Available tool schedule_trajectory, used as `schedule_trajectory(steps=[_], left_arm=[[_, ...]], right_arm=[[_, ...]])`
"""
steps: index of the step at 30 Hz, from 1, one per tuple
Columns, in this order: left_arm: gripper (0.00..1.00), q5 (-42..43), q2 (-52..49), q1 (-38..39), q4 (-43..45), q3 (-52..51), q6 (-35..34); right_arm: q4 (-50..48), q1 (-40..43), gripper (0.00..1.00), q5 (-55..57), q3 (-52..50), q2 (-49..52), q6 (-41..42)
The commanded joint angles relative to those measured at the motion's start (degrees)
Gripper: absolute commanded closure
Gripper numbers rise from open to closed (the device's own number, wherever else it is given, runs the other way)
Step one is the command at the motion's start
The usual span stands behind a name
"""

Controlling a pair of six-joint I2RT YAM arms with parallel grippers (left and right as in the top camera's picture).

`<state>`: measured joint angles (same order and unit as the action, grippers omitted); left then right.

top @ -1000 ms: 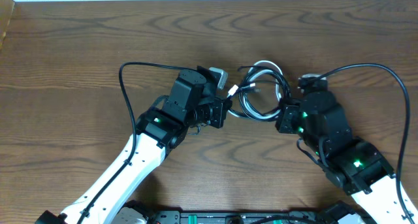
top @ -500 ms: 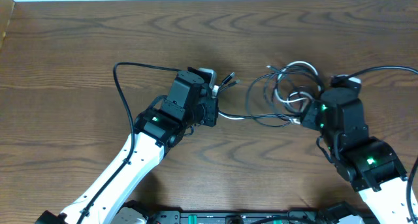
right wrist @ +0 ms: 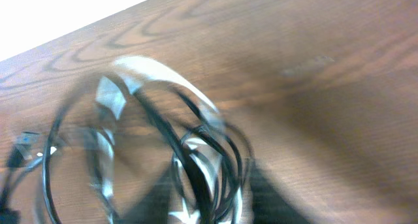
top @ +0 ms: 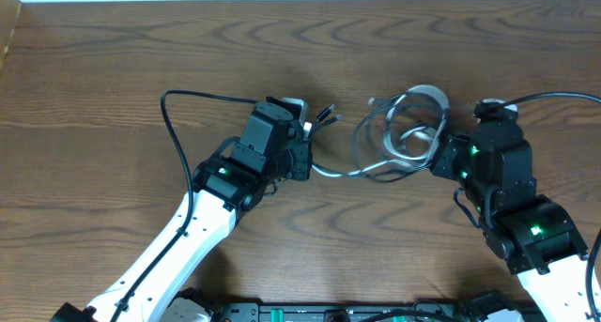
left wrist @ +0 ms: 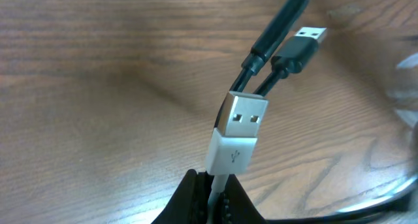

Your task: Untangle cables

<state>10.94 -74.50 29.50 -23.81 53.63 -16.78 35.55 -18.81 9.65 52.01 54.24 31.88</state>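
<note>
Now, the left end effector (left wrist: 210, 196) is clamped on the white cable (left wrist: 236, 134) behind its plug, two black plugs (left wrist: 290, 44) at its 1 o'clock; the left wrist view shows that. Overhead, the cables (top: 399, 134) loop in the air at 10 o'clock of the right end effector (top: 441, 160); its grip I cannot tell, its view blurred.
</note>
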Motion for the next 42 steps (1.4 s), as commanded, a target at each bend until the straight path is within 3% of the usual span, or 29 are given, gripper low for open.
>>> schedule_trajectory(steps=[1, 2, 15, 20, 22, 24, 26, 31, 35, 42], left_arm=[[0.93, -0.92, 0.04, -0.42, -1.42, -0.04, -0.98], [0.93, -0.92, 0.04, -0.42, -1.79, -0.04, -1.07], [0.93, 15.61, 7.39, -0.44, 4.59, -0.02, -0.85], [0.92, 16.44, 15.67, -0.44, 5.46, -0.02, 0.57], [0.92, 12.24, 18.99, -0.44, 4.07, -0.02, 0.85], [0.86, 6.54, 20.55, -0.44, 1.29, -0.02, 0.85], [0.56, 2.67, 21.16, -0.44, -1.77, -0.02, 0.85], [0.33, 2.08, 19.65, -0.42, -6.01, -0.04, 0.83], [0.30, 3.02, 17.31, -0.42, -6.97, -0.04, 0.85], [0.30, -0.79, 17.46, -0.98, -5.53, -0.02, 1.51]], right_arm=[[-1.92, 0.39, 0.05, -2.36, 0.81, -0.46, -3.58], [-2.71, 0.39, 0.01, -2.36, 0.81, -0.33, -4.31], [-2.89, 0.37, 0.01, -7.98, 0.81, 7.98, -4.74], [-0.22, 0.37, 0.01, -12.55, 0.81, 13.05, -4.76], [0.35, 0.33, 0.01, -15.08, 0.81, 14.43, -4.74], [0.66, 0.33, 0.01, -17.92, 0.81, 15.06, -4.74], [0.83, 0.33, 0.01, -20.81, 0.81, 15.17, -4.74], [0.87, -0.17, 0.01, -26.56, 0.81, 15.17, -4.72], [0.55, -3.13, 0.01, -26.51, 0.81, 15.63, -4.96], [1.05, -10.19, 0.02, -23.58, 0.74, 19.58, -13.86]])
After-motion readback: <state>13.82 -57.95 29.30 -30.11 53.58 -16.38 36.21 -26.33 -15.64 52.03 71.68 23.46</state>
